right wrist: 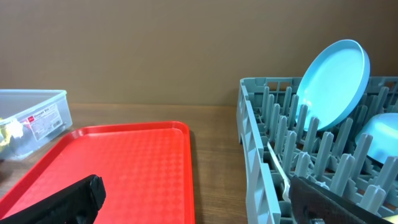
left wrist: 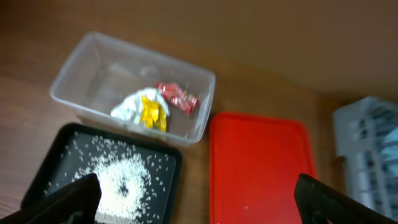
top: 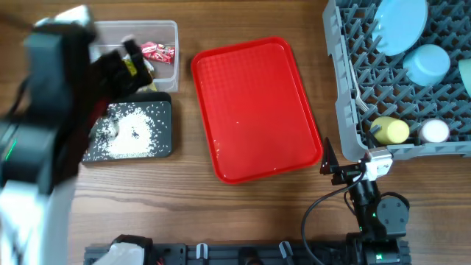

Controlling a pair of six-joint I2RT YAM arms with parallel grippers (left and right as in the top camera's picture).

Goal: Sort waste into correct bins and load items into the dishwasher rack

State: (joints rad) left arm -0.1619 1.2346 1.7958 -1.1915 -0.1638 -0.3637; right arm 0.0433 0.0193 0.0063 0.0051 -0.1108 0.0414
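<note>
Waste is split by kind: the yellow wrapper [left wrist: 151,111], white napkin [left wrist: 127,106] and red wrapper [left wrist: 178,96] sit in the clear tub [left wrist: 71,78], and the loose grains [left wrist: 121,180] lie in the black tub [left wrist: 168,158] beside it. The plate [top: 401,26], bowl [top: 427,62], yellow cup [top: 390,131] and pinkish-white cup [top: 436,131] rest among the pegs of the dishwasher rack [top: 340,88], which prop them. The red tray [top: 254,103] carries no dish or wrapper. The left gripper [left wrist: 196,186] and right gripper [right wrist: 196,186] hover with fingers wide apart, empty, so the job looks nearly done.
</note>
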